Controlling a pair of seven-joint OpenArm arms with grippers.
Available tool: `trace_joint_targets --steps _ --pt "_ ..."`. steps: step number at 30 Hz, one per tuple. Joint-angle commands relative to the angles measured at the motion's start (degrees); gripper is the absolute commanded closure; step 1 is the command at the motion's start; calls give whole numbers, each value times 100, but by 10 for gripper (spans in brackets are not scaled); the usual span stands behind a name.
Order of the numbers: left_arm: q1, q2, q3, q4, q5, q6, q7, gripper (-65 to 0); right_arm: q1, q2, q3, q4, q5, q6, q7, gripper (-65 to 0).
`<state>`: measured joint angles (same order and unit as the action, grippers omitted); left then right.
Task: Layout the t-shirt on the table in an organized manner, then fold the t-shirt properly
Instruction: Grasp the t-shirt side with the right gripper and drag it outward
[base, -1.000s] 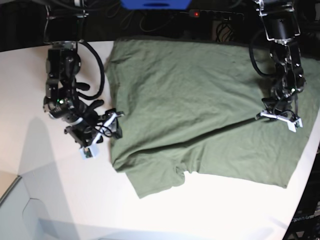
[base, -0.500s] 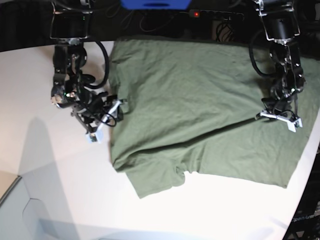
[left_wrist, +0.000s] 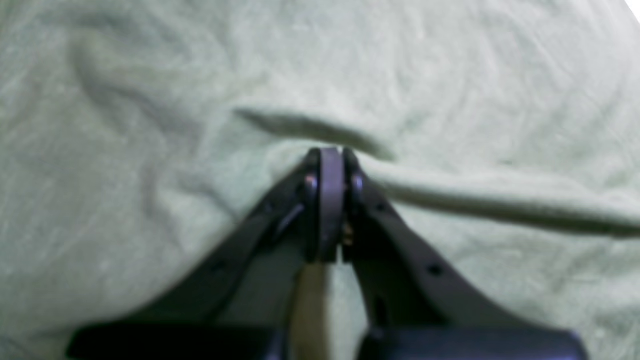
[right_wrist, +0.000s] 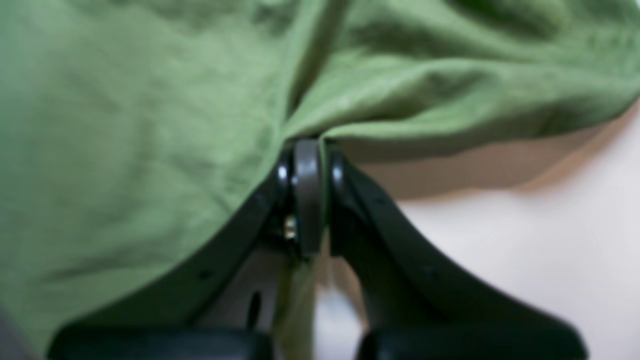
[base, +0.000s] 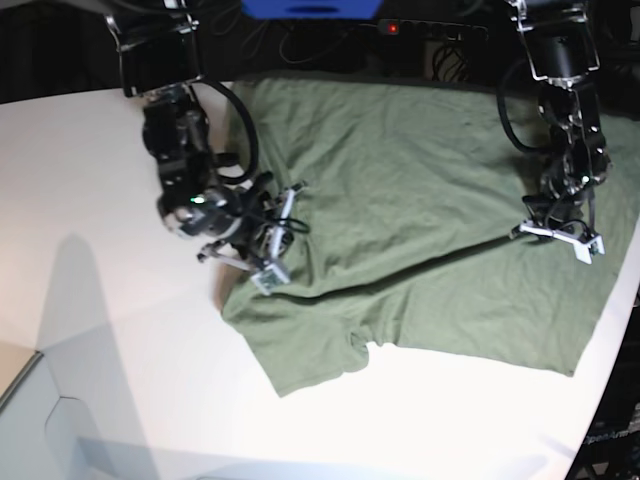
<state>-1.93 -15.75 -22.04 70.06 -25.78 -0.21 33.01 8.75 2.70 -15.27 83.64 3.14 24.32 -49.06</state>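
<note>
The olive-green t-shirt lies spread over the right half of the white table. My right gripper, on the left in the base view, is shut on the shirt's left edge and holds it bunched inward over the body. The right wrist view shows its jaws closed on green cloth, with bare table beneath. My left gripper is shut on a raised crease near the shirt's right side. The left wrist view shows the tips closed on a fold of cloth.
The table's curved edge runs close to the shirt's right hem. Dark equipment with a blue box and a red light stands behind the table. A grey corner sits at the lower left.
My right gripper has moved right and toward the back, dragging the shirt's left edge inward over the body. The left arm has not moved.
</note>
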Motion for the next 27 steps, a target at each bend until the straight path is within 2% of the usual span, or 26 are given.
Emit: trace_joint_targets --steps 1,5,9,12,15,18,22,27 --pt "-75 -91 -24 110 -2 -10 -62 -1 175 -19 -192 89 -239 -133 93 -3" --pt "-75 -82 -16 119 -2 -10 -62 -1 202 -63 -816 89 -1698 -493 119 -58" --pt "-92 -74 11 101 -2 -10 -62 -1 254 -178 -1291 107 -2613 -511 119 -190" --pt "-110 -74 11 84 -2 -10 -62 -1 246 -160 -1563 151 -2700 -458 277 -275" --pt "-110 -74 2 75 -2 -10 -62 -1 -71 16 -1616 590 -2709 -115 866 -279" --pt "-110 -100 -24 57 -2 -10 -62 -1 -212 95 -1590 880 -2727 -36 1121 -279" --pt "-110 -118 -24 57 -2 -10 -62 -1 -229 25 -983 898 -2709 -36 1148 -279" --pt "-119 -188 -33 57 -2 -10 -62 -1 -256 -266 72 898 -2709 -1 1121 -279"
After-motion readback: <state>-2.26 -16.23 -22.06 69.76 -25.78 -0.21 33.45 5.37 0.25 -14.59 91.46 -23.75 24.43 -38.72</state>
